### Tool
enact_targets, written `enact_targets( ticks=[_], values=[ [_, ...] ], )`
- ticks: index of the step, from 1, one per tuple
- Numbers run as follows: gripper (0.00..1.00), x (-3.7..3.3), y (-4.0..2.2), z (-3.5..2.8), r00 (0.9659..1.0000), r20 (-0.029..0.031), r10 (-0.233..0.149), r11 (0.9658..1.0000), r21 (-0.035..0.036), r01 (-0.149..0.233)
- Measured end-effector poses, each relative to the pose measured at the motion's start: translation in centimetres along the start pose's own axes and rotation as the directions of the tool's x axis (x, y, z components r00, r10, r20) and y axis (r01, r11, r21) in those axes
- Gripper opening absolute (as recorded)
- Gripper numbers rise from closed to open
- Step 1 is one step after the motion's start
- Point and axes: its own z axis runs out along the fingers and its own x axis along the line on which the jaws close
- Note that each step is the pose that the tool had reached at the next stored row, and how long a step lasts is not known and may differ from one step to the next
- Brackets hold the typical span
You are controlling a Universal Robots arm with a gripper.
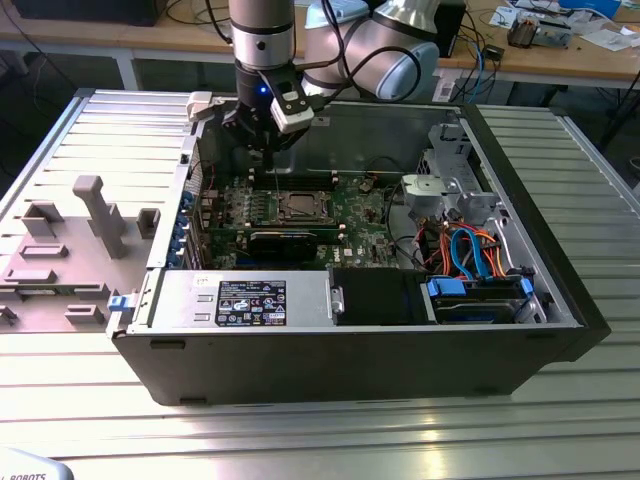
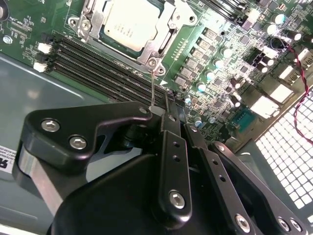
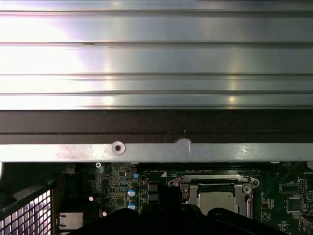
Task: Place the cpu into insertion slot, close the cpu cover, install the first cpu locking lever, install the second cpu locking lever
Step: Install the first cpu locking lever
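An open computer case (image 1: 560, 290) lies on a ribbed metal table (image 1: 330, 440), and everything else is placed from the green circuit board (image 1: 360, 225) on the case floor. In the exterior view the robot arm (image 1: 370, 45) reaches down over the far edge of that board, with its gripper (image 1: 262, 140) hanging just above the board beside the socket. The insertion slot (image 1: 299, 206) sits near the middle of the board, and the cpu (image 2: 131, 22) already lies flat in it, its pale metal top showing through the window of the cpu cover (image 2: 161, 46), which lies closed down over the chip. In the second wrist view the black fingers (image 2: 171, 147) are drawn close together at a thin upright wire lever (image 2: 153, 90) that rises from a corner of the cover; whether they actually pinch it cannot be told. Long black memory slots (image 2: 98, 66) run along the board next to the socket. In the first wrist view the chip and its silver frame (image 3: 215, 188) lie on the board just inside the case wall (image 3: 156, 152). A grey power supply box (image 1: 245, 300) with a label sits at the near edge of the board, and blue and orange cables (image 1: 475, 255) lie toward the exterior view's right of it.
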Motion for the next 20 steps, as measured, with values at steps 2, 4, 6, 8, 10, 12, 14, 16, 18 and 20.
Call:
enact_targets(
  ticks=[2, 4, 6, 8, 10, 12, 14, 16, 18, 20],
  values=[
    [0.11, -0.03, 0.0, 0.0, 1.0, 0.0, 0.0, 1.0, 0.0, 0.0],
    [0.11, -0.1, 0.0, 0.0, 1.0, 0.0, 0.0, 1.0, 0.0, 0.0],
    [0.11, -0.17, 0.0, 0.0, 1.0, -0.0001, 0.0, 1.0, 0.0, 0.0],
    [0.11, -0.23, 0.0, 0.0, 1.0, -0.0002, 0.0, 1.0, 0.0, 0.0],
    [0.11, -0.29, 0.0, 0.01, 1.0, -0.0003, 0.0, 1.0, 0.0, 0.0],
    [0.11, -0.37, 0.0, 0.0, 1.0, -0.0004, 0.0, 1.0, 0.0, 0.0],
    [0.11, -0.43, 0.0, 0.01, 1.0, -0.0005, 0.0, 1.0, 0.0, 0.0],
    [0.11, -0.5, 0.0, 0.01, 1.0, -0.0005, 0.0, 1.0, 0.0, 0.0],
    [0.11, -0.55, 0.0, 0.01, 1.0, -0.0005, 0.0, 1.0, 0.0, 0.0],
    [0.11, -0.6, 0.0, 0.01, 1.0, -0.0006, 0.0, 1.0, 0.0, 0.0]
  ],
)
